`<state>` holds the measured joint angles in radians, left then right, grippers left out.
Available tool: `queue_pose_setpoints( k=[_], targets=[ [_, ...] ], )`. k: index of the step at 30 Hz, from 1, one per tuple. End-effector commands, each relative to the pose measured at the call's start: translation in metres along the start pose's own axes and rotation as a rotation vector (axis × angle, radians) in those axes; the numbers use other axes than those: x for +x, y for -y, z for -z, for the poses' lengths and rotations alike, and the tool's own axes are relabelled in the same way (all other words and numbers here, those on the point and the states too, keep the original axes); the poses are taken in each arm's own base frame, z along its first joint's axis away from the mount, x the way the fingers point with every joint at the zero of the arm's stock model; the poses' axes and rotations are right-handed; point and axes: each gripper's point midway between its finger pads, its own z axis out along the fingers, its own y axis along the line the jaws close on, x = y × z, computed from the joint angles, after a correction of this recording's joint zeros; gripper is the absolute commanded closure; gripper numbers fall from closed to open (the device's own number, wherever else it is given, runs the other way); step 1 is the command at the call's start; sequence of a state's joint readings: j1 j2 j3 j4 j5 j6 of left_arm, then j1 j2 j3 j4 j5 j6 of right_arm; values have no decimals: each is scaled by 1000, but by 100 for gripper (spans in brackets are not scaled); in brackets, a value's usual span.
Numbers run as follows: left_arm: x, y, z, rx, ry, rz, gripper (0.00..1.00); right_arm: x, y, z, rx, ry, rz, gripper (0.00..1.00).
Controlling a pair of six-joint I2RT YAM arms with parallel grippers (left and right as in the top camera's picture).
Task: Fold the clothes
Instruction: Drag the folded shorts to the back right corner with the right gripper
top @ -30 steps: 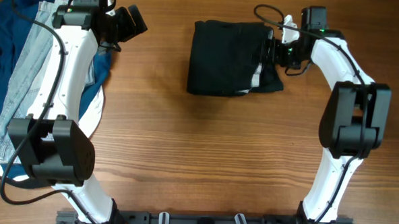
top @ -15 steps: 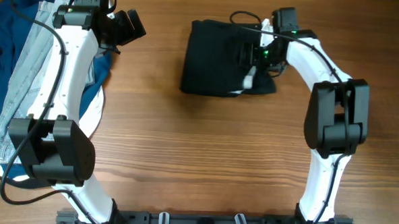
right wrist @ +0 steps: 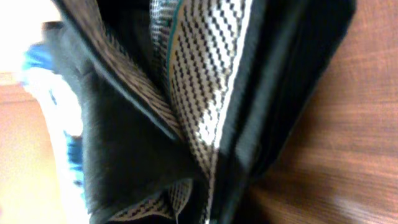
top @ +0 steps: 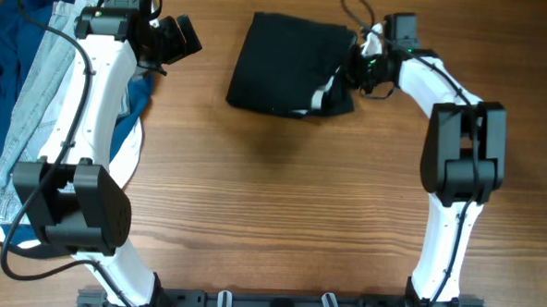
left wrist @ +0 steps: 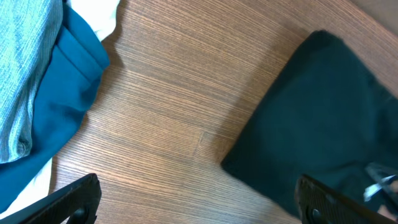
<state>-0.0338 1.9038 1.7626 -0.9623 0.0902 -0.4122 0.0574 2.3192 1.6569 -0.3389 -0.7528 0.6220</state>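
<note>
- At the right gripper [top: 358, 66]: pinched shut on the waistband edge of the black shorts [top: 277, 66], with pale checked lining [right wrist: 205, 87] filling the wrist view.
- At the left gripper [left wrist: 199, 205]: spread wide, holding nothing, hovering over bare table [top: 281, 200] near the shorts' left corner.
- Further out: shorts lying doubled over at the table's far centre, skewed, bunched at the pinch.
- Could peel the fold open if only the top layer is caught and then pulled.
- Could twist or wrinkle the stack if dragged by one edge alone, without a second hold.
- Well apart at the left: light jeans [top: 26, 96] and dark blue garment [top: 6, 21]; unlikely to snag.
</note>
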Motion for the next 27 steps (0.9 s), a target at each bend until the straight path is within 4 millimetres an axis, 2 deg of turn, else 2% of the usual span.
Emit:
queue_pose_setpoints(
  k=[1,4,7,11,12,17,21,24,27],
  targets=[
    [-2,1,2,-7,12,-20,0,-22,-30,33,-220,-14,-173,96],
    [-2,1,2,-7,12,-20,0,-53,-37,67,-259,82,-239,96],
    [-2,1,2,-7,12,-20,0,-81,-32,103,-245,205,-314,96],
    [-2,1,2,-7,13,-20,0,-117,-9,158,-217,380,-403,96],
    [-2,1,2,-7,13,-20,0,-131,7,188,-213,453,-439,96],
    [-2,1,2,-8,13,-20,0,-151,55,249,-202,580,-526,96],
    [-2,1,2,-7,13,-20,0,-160,89,286,-174,676,-572,96],
    [-2,1,2,-7,13,-20,0,-163,116,307,-121,753,-620,96],
    [-2,1,2,-7,13,-20,0,-163,137,316,-43,814,-668,96]
  ],
)
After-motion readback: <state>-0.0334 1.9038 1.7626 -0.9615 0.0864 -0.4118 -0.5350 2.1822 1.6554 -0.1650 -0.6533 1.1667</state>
